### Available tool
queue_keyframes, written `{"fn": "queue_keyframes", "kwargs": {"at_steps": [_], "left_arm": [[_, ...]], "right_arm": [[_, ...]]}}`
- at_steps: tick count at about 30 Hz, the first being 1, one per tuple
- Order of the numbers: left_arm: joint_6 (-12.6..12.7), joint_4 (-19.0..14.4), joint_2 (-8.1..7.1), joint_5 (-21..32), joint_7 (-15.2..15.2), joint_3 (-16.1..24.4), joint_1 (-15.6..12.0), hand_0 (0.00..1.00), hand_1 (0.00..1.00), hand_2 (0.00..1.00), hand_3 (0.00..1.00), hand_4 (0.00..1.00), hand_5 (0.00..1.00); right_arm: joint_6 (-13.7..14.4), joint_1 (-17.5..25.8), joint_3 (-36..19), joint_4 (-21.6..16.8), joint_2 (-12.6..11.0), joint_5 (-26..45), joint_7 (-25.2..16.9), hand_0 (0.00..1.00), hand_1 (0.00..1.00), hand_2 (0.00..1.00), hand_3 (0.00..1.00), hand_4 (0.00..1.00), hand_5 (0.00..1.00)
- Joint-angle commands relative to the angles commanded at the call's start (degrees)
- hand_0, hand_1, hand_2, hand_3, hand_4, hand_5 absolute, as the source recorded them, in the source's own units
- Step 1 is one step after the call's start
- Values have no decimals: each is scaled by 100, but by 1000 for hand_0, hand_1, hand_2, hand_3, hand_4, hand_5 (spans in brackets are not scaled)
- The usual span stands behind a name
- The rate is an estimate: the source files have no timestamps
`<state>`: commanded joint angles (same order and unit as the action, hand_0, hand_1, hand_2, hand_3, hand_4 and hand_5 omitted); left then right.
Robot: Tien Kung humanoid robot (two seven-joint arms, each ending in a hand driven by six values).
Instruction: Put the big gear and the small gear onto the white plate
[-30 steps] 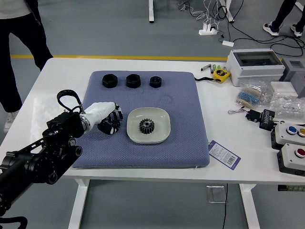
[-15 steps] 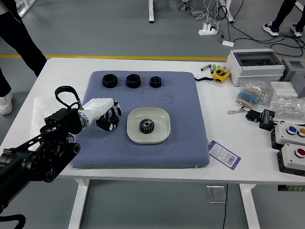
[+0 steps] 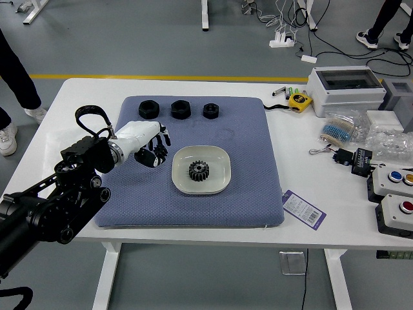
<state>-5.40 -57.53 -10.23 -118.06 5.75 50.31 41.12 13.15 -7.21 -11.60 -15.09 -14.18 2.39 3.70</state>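
My left hand [image 3: 153, 150] is over the left part of the blue mat, left of the white plate [image 3: 222, 181]. Its fingers are curled around a dark gear, largely hidden by them. A single black toothed gear [image 3: 199, 170] lies flat near the middle of the plate. Whether it is the big or the small one cannot be told, as the gear in my hand is mostly covered. My right hand is out of view.
Three black nuts, the leftmost one [image 3: 148, 109] close to my hand, line the back of the mat [image 3: 251, 148]. A tape measure [image 3: 299, 101], a grey-white box [image 3: 345, 90] and button boxes [image 3: 395, 214] are on the right. People's legs show beyond the table.
My left hand has moved a little up the picture and right, with the gear in its fingers. The person at the far left has stepped back. The plate and its gear have not moved.
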Motion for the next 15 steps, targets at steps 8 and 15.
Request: {"fn": "queue_keyframes", "kwargs": {"at_steps": [8,15], "left_arm": [[41,-307,130,211,-14,-493,196,377,421,483,566,664,39],[135,-36,350,401,-112,-942,460,384,431,489,564,670,42]], "right_arm": [[5,-22,-9,-6,-7,-19,9,680,656,736,589,801,717],[8,-38,-28,-11,-14,-59,23,681,656,736,589,800,717]]}}
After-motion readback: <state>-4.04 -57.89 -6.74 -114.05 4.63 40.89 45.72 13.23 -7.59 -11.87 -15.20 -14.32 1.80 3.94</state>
